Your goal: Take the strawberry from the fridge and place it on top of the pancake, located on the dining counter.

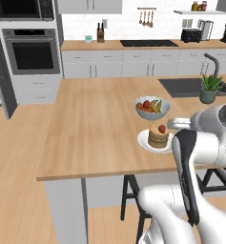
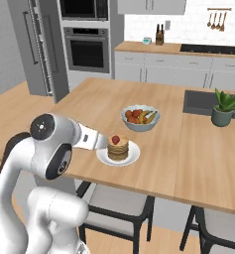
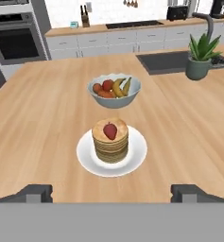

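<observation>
Strawberry [image 3: 110,130] tops pancake [image 3: 110,147] — fruit bowl [image 3: 114,90] behind.

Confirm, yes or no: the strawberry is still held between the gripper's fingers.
No. In the hand view the strawberry lies on top of the pancake, while the gripper is open and holds nothing.

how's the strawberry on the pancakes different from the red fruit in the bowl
The red strawberry lies alone on top of the tan-brown pancake stack; the red fruit sits in the grey-white bowl, packed among bananas and orange pieces. The strawberry tapers to a point, while the bowl's red fruit is rounder. The strawberry's stack rests on a flat white plate, nearer the camera than the bowl. Both are red and stand on the light-wood dining counter.
</observation>
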You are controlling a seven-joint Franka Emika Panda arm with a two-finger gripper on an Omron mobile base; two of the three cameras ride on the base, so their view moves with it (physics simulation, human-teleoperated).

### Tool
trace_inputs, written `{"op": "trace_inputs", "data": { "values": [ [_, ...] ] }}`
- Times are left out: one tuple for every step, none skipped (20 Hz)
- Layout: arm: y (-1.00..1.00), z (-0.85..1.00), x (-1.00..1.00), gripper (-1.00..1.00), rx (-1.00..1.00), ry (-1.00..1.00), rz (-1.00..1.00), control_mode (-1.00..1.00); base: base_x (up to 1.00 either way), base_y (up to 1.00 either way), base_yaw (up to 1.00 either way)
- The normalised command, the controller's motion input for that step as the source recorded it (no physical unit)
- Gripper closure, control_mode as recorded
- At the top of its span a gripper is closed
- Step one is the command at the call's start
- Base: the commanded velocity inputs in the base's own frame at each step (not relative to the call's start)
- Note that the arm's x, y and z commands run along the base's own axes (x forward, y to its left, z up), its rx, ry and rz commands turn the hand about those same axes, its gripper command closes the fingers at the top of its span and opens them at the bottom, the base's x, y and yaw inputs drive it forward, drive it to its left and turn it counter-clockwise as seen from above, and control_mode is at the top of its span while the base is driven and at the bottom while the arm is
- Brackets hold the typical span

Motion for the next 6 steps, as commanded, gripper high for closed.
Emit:
{"op": "trace_inputs", "data": {
  "values": [
    [0.17,0.47,-1.00,-1.00,0.00,0.00,0.00,-1.00,0.00,0.00,0.00],
    [0.19,0.48,-1.00,-1.00,0.00,-0.03,0.00,-1.00,0.00,0.00,0.00],
    [0.17,0.50,-1.00,-1.00,0.00,-0.05,0.00,-1.00,0.00,0.00,0.00],
    [0.19,0.47,-1.00,-1.00,0.00,-0.05,0.00,-1.00,0.00,0.00,0.00],
    [0.25,0.45,-1.00,-1.00,0.00,-0.05,0.00,-1.00,0.00,0.00,0.00],
    [0.22,0.49,-1.00,-1.00,0.00,-0.06,0.00,-1.00,0.00,0.00,0.00]
  ]
}}
